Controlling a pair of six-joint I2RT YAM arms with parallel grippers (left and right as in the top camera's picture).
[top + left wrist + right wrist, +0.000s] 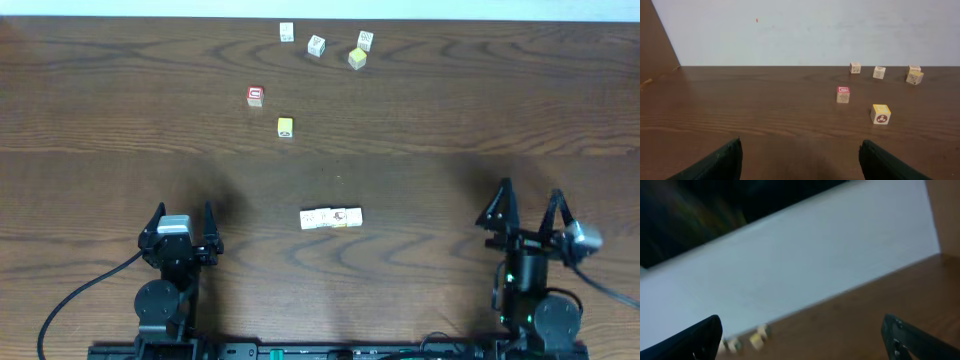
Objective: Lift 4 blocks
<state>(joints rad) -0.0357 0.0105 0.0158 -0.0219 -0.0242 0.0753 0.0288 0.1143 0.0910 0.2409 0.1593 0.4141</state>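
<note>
Overhead: blocks (330,218) in a touching row, right of left gripper (183,212), left of right gripper (529,195); both spread wide, holding nothing. Left wrist: fingers (715,161) wide apart, red cube (843,94) ahead, slightly right. Right wrist: blurred, fingers (696,339) wide apart.

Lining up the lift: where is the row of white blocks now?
Overhead view: the row of white blocks lies mid-table, between the open jaws of the left gripper and right gripper, nearer the robot than the closest yellow cube.
</note>
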